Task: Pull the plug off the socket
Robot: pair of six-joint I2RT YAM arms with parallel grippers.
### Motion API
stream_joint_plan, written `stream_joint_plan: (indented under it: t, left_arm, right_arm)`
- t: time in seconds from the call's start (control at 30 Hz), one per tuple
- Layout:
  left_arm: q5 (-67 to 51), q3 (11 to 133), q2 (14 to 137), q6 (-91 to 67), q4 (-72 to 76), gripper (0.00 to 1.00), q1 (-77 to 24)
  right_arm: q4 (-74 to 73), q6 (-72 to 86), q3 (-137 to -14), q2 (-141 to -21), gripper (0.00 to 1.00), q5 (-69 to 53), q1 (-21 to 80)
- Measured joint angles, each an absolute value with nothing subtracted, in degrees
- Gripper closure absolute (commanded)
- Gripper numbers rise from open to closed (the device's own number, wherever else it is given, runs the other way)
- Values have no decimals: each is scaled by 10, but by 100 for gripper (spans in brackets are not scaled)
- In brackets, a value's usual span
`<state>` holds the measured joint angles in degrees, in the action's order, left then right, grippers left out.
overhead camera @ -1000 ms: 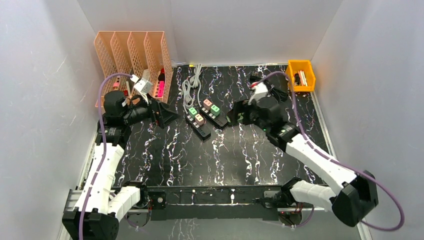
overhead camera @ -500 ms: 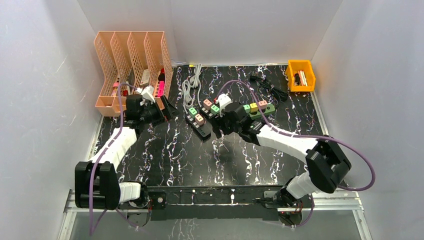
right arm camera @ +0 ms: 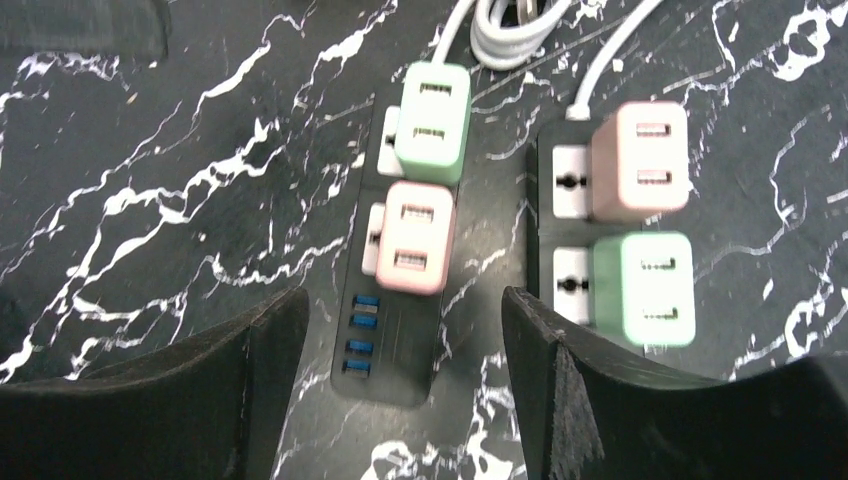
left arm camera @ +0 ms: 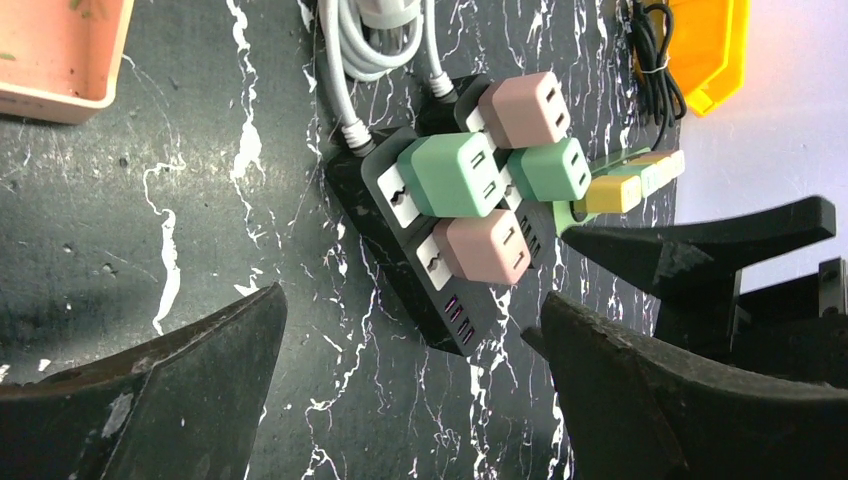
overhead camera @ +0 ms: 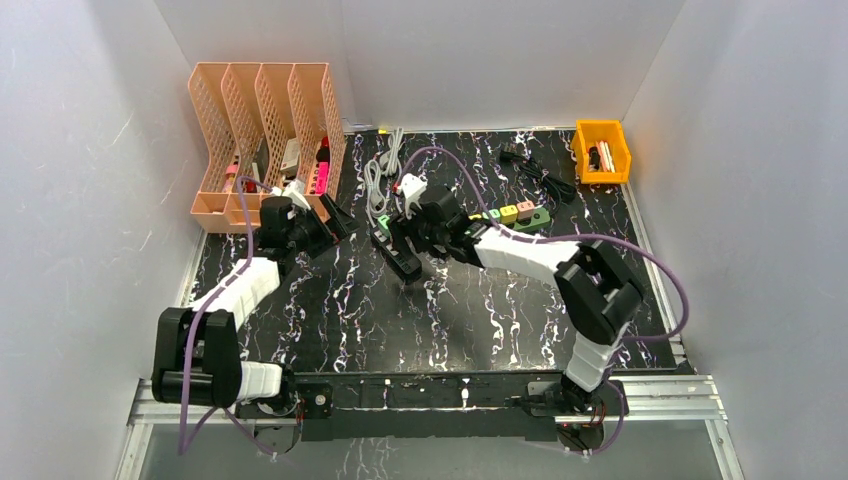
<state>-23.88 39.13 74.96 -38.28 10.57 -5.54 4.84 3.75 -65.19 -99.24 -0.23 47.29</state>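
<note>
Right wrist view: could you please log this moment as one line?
right end effector: open, above power strip, near pink plug | left end effector: open, empty | pink plug: in socket

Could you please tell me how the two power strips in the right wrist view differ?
On the left strip the green plug sits at the cable end, with the pink plug in front of it. On the right strip that order is reversed. The left strip lies between the fingers of the open right gripper, while the right strip lies outside them. Both are black and hold two plugs.
</note>
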Motion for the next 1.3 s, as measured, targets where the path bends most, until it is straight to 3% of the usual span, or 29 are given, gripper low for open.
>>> stream_joint_plan:
  t: [0.5, 0.57, 0.7, 0.73, 1.3]
  left_arm:
    - [-237, 383, 829, -428, 174, 2, -58]
    - [-237, 379, 837, -435, 179, 2, -58]
    - [-237, 378, 845, -445, 186, 2, -58]
    - [-237, 378, 846, -447, 189, 2, -58]
    - [-228, 383, 879, -489, 209, 2, -93]
  right_arm:
    - [29, 20, -774, -1139, 40, -21, 473]
    - [26, 20, -774, -1140, 52, -19, 473]
    - [27, 19, -774, -1140, 94, -8, 473]
    - [27, 19, -774, -1140, 100, -8, 473]
    - [31, 53, -770, -1137, 100, -6, 472]
